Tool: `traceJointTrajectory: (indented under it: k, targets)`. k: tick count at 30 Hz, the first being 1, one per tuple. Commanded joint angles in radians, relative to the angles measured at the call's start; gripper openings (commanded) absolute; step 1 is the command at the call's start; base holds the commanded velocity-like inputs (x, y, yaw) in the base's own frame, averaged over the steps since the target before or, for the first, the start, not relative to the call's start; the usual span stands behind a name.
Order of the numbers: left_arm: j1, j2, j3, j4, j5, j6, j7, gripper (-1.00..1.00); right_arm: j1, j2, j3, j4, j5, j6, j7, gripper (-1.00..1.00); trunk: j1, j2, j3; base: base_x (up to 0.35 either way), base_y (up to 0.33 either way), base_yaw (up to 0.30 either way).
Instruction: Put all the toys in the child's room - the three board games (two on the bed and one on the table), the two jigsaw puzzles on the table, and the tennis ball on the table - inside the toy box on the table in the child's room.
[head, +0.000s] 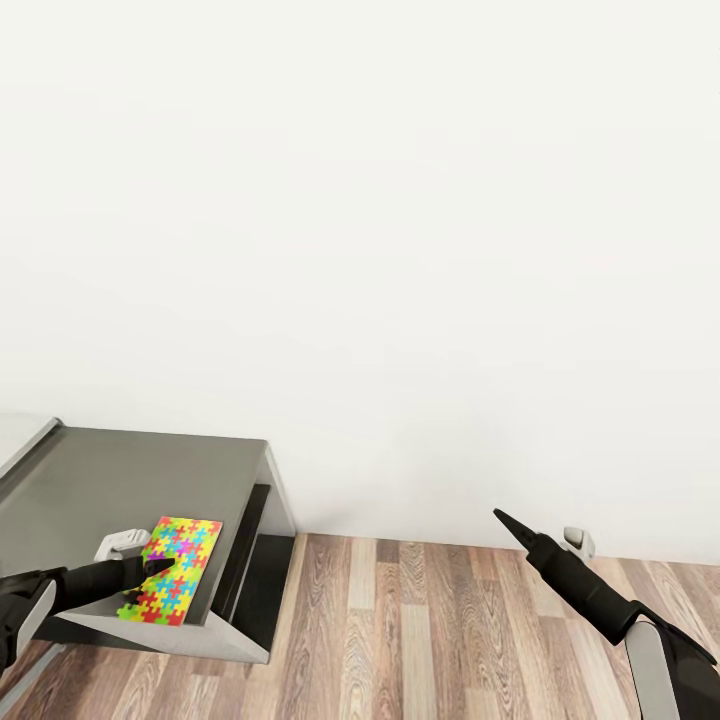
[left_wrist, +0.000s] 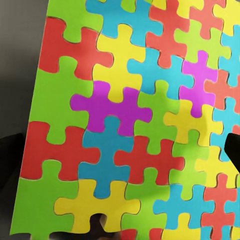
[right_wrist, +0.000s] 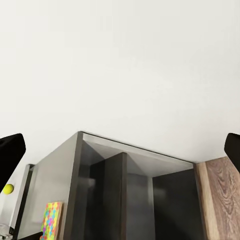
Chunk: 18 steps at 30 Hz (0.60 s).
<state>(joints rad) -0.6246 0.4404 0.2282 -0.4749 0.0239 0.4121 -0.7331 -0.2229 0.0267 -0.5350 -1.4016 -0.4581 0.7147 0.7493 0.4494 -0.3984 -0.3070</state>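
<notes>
Reaching low over the near corner of the grey table (head: 100, 480), the left gripper (head: 160, 570) sits right on the jigsaw puzzle (head: 172, 583), its dark fingertips over the board's near-left part. Whether the jaws are spread, pressed together or already pinching the board's edge I cannot tell; the puzzle hides the fingers at close range. The puzzle lies flat at the table's front edge, long axis running away from the robot toward the wall (head: 400, 250). The left arm is plainly the nearer one.

Puzzle: thin rectangular board, matt, interlocking pieces in green, red, yellow, blue and magenta (left_wrist: 107, 102). Judgement: a flat board on a flat top offers little to pinch except its overhanging edge.

The right gripper (head: 510, 525) hangs well apart over the wood-plank floor (head: 420, 630), jaws spread wide, holding nothing.

Farther off, past the puzzle (right_wrist: 51, 218), a small yellow tennis ball (right_wrist: 8, 188) rests on the table. Table: smooth grey panels, open shelves (right_wrist: 135, 200) beneath. Plain white wall behind.
</notes>
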Motion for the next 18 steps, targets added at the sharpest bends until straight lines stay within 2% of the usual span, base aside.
traceJointTrajectory:
  k: [1, 18]
  targets:
    - [0.0, 0.0, 0.001, 0.001, -0.007, 0.009, -0.003, 1.0, -0.001, 0.001, -0.002, 0.0, -0.002, 0.006, 0.002, 1.0, 0.001, -0.002, -0.002, 0.0, 0.0, 0.0]
    - [0.0, 0.0, 0.002, 0.001, -0.007, 0.01, -0.004, 1.0, -0.001, 0.001, -0.003, 0.0, -0.004, 0.006, 0.008, 1.0, 0.001, -0.002, -0.002, 0.0, 0.013, 0.0]
